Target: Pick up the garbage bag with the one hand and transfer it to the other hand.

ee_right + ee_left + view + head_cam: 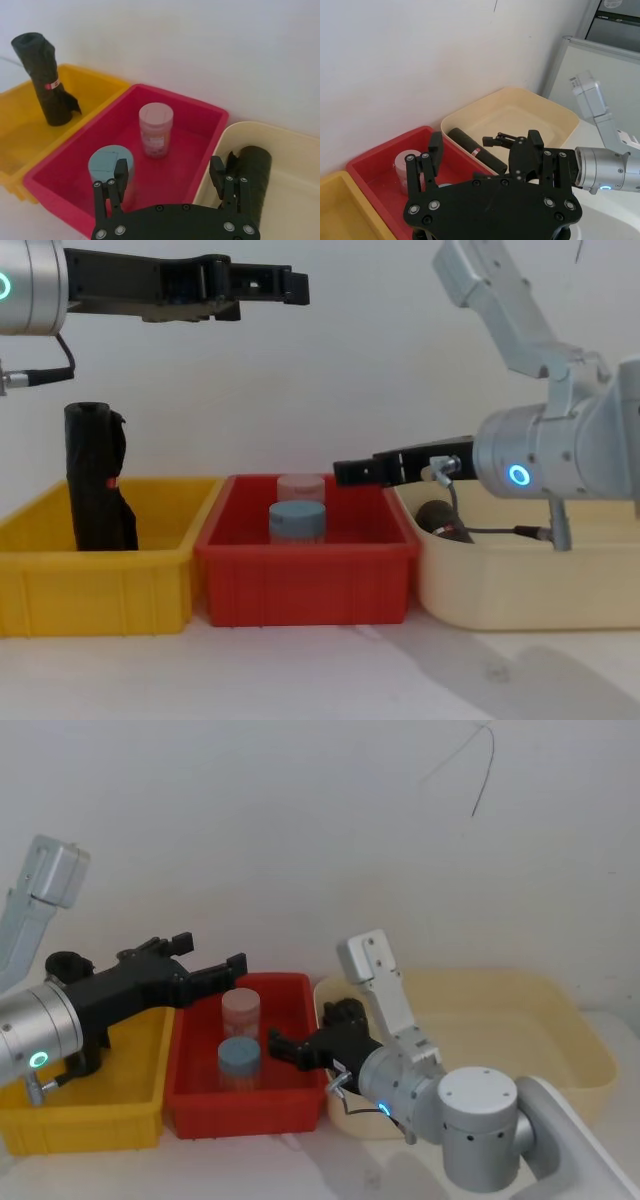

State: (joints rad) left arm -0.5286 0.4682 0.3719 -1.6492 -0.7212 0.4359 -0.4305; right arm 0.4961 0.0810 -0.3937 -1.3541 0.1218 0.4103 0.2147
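Backdrop: plain white wall behind a white bench that carries three bins in a row.
Right gripper: fingers spread wide, gripping nothing and touching nothing. It hangs above the seam between the red bin and the cream bin.
Right wrist view: one finger is over the red bin by the blue-lidded jar. The other is over the cream bin's left edge, in front of the garbage bag.
Chest view: the same fingers show edge-on as one bar, clear above the bin rims.
Garbage bag: lies flat in the cream bin along the wall next to the red bin. The left wrist view gives its red-and-white sticker, the chest view its round end.
Red bin: the pink-lidded jar stands toward the back and the blue-lidded jar toward the front, both upright.
Left gripper: wide open and empty, high over the yellow bin's right wall and the red bin's left edge.
Yellow bin: a lumpy black roll stands upright, with a loose flap.
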